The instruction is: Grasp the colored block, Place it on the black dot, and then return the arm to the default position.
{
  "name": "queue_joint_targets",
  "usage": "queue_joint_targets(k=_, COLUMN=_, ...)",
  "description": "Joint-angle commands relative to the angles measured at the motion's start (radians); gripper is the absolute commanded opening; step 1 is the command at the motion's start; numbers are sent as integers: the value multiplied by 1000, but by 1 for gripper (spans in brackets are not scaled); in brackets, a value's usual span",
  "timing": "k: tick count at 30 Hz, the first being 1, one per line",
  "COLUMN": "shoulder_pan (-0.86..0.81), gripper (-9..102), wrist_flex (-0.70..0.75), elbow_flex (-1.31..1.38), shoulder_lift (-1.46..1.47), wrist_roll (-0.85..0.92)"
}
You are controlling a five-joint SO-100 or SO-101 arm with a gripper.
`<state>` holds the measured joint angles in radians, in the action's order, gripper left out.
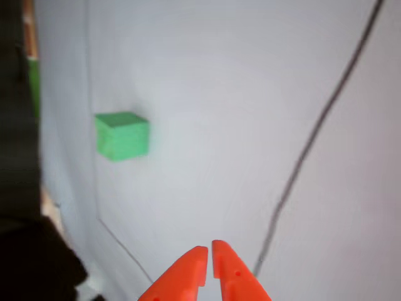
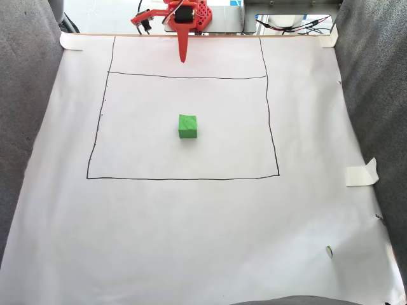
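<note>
Other view, blurry: gripper [image 1: 208, 251] enters from the bottom edge, two orange pointed fingers [image 1: 182, 276] nearly touching at the tips with a thin slit between — clenched, nothing held. Green block [image 1: 121, 135] sits on the white paper [image 1: 219, 94] up and to the left, well apart from the tips; a thin dark drawn line [image 1: 313, 132] runs diagonally on the right. Fixed view: arm [image 2: 184, 16] folded at the top edge, gripper [image 2: 183, 57] pointing down onto the paper [image 2: 191, 229], fingers together. Green block [image 2: 188, 126] rests alone near the middle of the drawn rectangle [image 2: 184, 178] — well below the fingertips, untouched. Piece of tape [image 2: 362, 173] at the paper's right edge.
</note>
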<state>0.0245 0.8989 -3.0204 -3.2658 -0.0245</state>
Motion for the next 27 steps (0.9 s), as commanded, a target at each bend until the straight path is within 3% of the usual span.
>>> queue_joint_targets(k=1, shoulder_pan=6, gripper=0, wrist_flex=43, elbow_flex=6, shoulder_lift=-3, wrist_roll=11)
queue_joint_targets(k=27, shoulder_pan=12, gripper=0, wrist_flex=150, elbow_flex=14, shoulder_lift=-3, wrist_roll=14)
